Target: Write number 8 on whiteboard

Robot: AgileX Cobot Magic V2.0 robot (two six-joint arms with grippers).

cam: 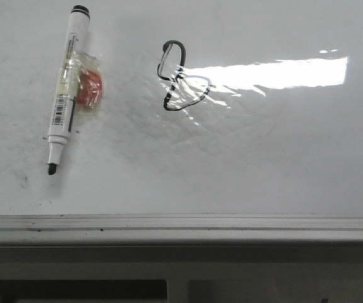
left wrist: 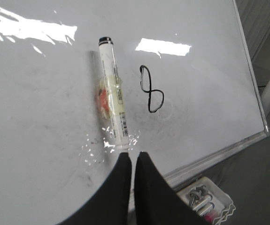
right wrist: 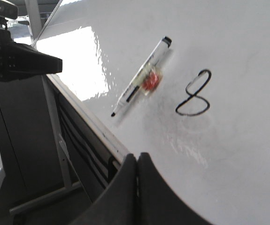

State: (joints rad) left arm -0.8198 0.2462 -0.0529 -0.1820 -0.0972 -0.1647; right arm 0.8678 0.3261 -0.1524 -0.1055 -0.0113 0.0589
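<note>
Number 8 [cam: 180, 76] is drawn mid-whiteboard [cam: 282, 164], marker [cam: 66, 88] lying uncapped to its left, long axis near-far, tip toward the near edge. Left claw [left wrist: 134, 161] clenched, empty, nearer the marker; right claw [right wrist: 136, 164] likewise clenched, empty.

Whiteboard [cam: 282, 164] mostly bare. Only raised obstacle: uncapped marker [cam: 66, 88] lying flat at far left, red taped lump [cam: 88, 88] touching its right side. Number 8 [cam: 181, 76] just ink, blocks nothing. Wide free room right of the 8 and along near frame strip [cam: 181, 222].
</note>
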